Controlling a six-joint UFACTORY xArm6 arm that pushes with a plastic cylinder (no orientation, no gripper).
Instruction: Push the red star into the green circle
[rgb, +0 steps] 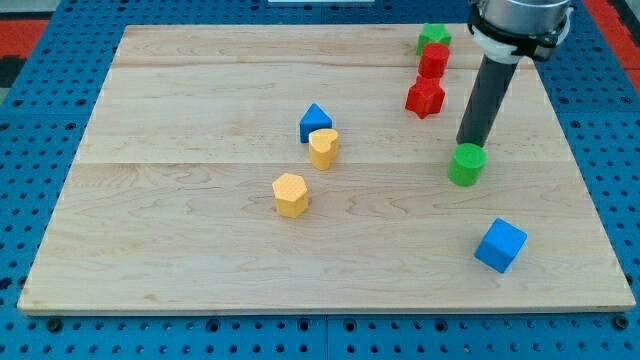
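In the camera view, my tip (467, 143), a bare rod gripping nothing, sits just above the green circle (466, 164), apparently touching it. The red star (425, 97) lies apart toward the view's upper left, so the push remains undone.

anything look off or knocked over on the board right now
Nothing stands out. Every block sits flat on the wooden board, none tipped or damaged. My tip rests just behind the green circle, while the red star lies apart, toward the view's top.
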